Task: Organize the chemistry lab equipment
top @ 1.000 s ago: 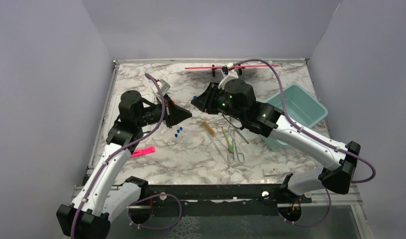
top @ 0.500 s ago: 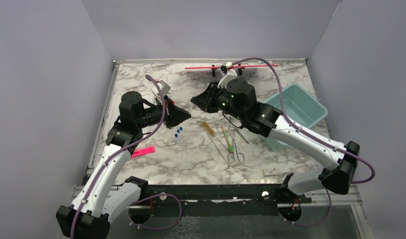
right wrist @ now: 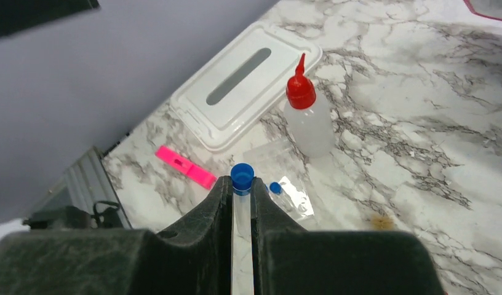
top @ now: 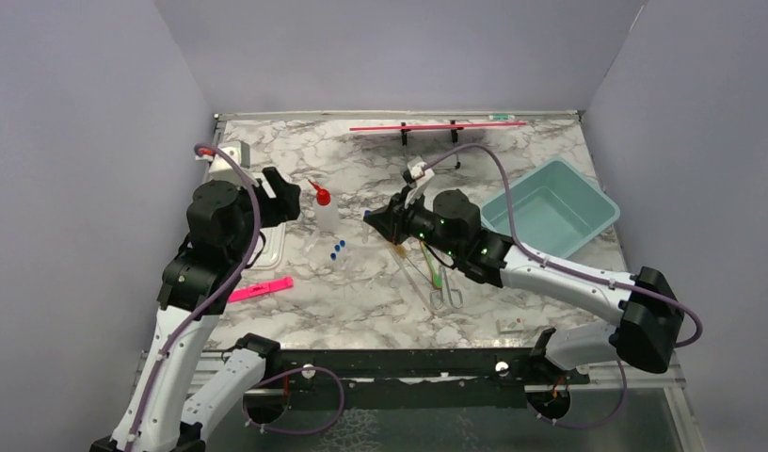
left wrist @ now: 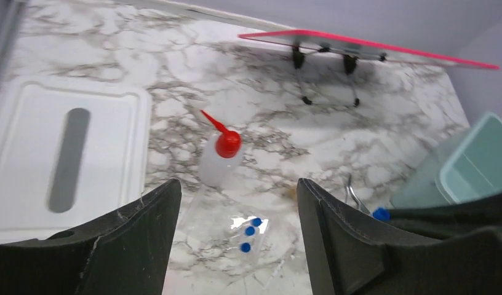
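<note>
My right gripper point(right wrist: 241, 184) is shut on a blue-capped clear tube point(right wrist: 242, 174), held above the table left of the tan brush point(top: 398, 247). In the top view this gripper point(top: 374, 217) hovers right of the squeeze bottle point(top: 324, 209), which stands upright with its red nozzle up. More blue-capped tubes point(top: 336, 250) lie in a clear bag just in front of the bottle. My left gripper point(top: 279, 193) is open and empty, raised left of the bottle point(left wrist: 221, 161). The green-handled tool point(top: 435, 268) and metal forceps point(top: 446, 288) lie under the right arm.
A white lid point(left wrist: 70, 153) lies flat at the left. A pink strip point(top: 261, 288) lies near the left front. The teal bin point(top: 550, 209) stands at the right. A red rod on black stands point(top: 437, 125) runs along the back.
My left gripper has opened and drawn back to the left, uncovering the squeeze bottle. The right gripper has closed on the tube and moved lower.
</note>
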Tool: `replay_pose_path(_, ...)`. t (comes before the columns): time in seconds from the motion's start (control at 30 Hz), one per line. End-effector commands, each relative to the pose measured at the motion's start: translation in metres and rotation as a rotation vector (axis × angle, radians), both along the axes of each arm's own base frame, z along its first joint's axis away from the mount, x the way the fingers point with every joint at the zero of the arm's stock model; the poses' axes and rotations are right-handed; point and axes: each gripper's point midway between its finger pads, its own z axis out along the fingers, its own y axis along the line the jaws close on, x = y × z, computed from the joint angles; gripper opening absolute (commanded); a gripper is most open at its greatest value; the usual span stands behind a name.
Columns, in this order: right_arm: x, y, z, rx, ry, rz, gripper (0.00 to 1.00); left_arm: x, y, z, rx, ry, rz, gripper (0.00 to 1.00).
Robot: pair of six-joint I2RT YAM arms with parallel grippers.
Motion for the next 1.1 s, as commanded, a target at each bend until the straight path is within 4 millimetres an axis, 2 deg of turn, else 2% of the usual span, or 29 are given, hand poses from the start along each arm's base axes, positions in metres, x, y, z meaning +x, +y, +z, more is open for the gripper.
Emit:
replay_pose_path(0.0,-0.013,0.01,0.007,0.041,-0.247,0.081,0.09,-0.006,0.063,-0.012,0.078,0.097,0.355,0.72)
replay_pose_path(0.27,-0.032,0.031,-0.051,-0.016,-0.393,0.16,0.09,0.013,0.047,-0.021,0.05,0.181,0.336,0.72)
replay_pose_path(0.4,-0.039,0.045,-0.072,-0.04,-0.453,0.184,0.09,0.02,0.053,-0.027,0.086,0.201,0.376,0.72)
replay_pose_path(0.63,-0.043,0.062,-0.099,-0.042,-0.45,0.228,0.1,0.026,0.058,-0.035,0.104,0.231,0.423,0.72)
replay_pose_path(0.73,-0.036,0.066,-0.112,-0.064,-0.429,0.208,0.1,0.028,0.056,-0.039,0.108,0.244,0.418,0.72)
replay_pose_path(1.07,-0.029,0.076,-0.124,-0.066,-0.436,0.199,0.1,0.027,0.059,-0.047,0.135,0.256,0.426,0.72)
